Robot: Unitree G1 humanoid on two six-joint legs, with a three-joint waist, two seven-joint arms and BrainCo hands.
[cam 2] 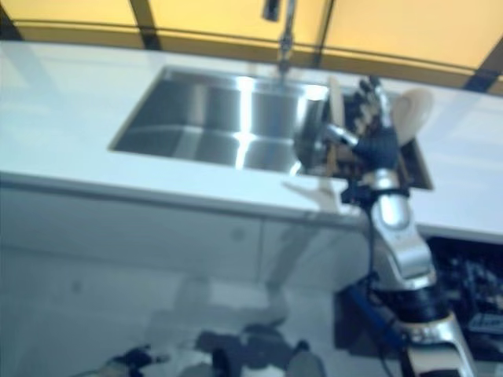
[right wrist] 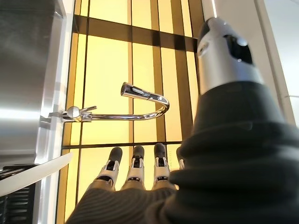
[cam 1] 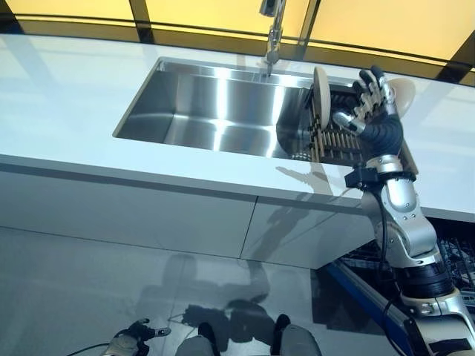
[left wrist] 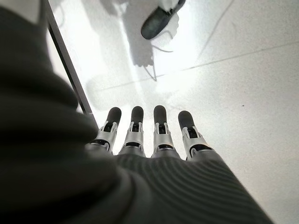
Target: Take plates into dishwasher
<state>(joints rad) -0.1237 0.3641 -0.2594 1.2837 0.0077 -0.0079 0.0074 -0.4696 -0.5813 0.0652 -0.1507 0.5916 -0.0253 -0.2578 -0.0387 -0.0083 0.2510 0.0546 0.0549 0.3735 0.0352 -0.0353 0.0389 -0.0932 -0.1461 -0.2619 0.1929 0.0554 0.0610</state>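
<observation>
Stainless steel sink (cam 1: 200, 111): set into a white countertop (cam 1: 67, 104), basin bare on its left side. A chrome faucet (cam 1: 272, 30) rises at the back rim, spout curving over the basin; it also shows in the right wrist view against yellow panels with dark frames (cam 1: 215, 15).

Dish rack (cam 1: 334, 137): dark, with upright pegs, seated in the right end of the sink.

Plates: one beige plate (cam 1: 322, 100) stands on edge in the rack, at the rack's left side. A second plate (cam 1: 404, 93) of the same pale colour stands on edge further right, partly hidden behind the robot's hand.

Right hand (cam 1: 369, 100): raised over the rack, between the two plates, fingers straight and spread, thumb pointing toward the left plate. It grips nothing; whether it touches either plate cannot be told. In its own wrist view the fingers (right wrist: 135, 168) run out straight in a row, with a plate's pale edge (right wrist: 32, 175) off to one side.

Left hand (cam 1: 133, 337): hangs low by the floor, well away from the counter. Its wrist view shows the fingers (left wrist: 159, 130) straight and relaxed over a pale floor (left wrist: 243, 70), holding nothing.

Dishwasher (cam 1: 456, 256): open below the counter at the right, dark rack wires visible inside. No plate can be made out in it.
</observation>
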